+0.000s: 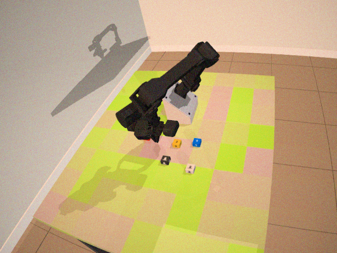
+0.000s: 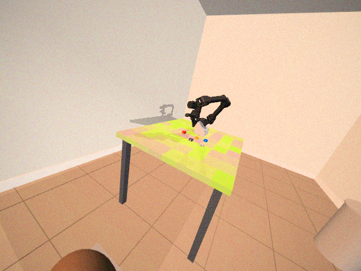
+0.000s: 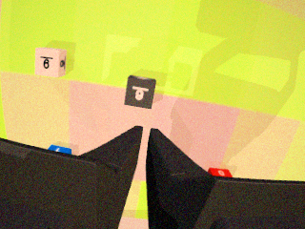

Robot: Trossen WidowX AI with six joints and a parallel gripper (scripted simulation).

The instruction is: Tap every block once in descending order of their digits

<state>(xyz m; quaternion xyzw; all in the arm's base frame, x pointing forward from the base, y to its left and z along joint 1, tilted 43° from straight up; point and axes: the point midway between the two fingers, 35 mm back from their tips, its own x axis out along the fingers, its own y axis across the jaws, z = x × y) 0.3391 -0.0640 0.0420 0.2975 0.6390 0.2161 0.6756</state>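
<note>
My gripper (image 1: 157, 141) (image 2: 193, 126) (image 3: 145, 134) is shut and empty, raised above the table. A black block (image 1: 165, 159) (image 2: 190, 139) (image 3: 140, 93) shows just beyond the tips in the wrist view, with a blurred round digit under a bar. A pale pink block (image 1: 190, 168) (image 2: 201, 145) (image 3: 49, 63) shows a 6-like shape under a bar. A blue block (image 1: 196, 142) (image 2: 205, 140) (image 3: 60, 150) and a red block (image 1: 147, 139) (image 2: 184, 132) (image 3: 219, 173) are partly hidden by the fingers in the wrist view. An orange block (image 1: 176, 143) (image 2: 196, 138) has an unclear digit.
The blocks stand apart on the patchwork-coloured table (image 1: 239, 196) (image 2: 186, 157). A pale angled stand (image 1: 178, 115) (image 2: 200, 129) is behind them near the arm's base. A grey wall (image 1: 54, 68) rises along the table's left side.
</note>
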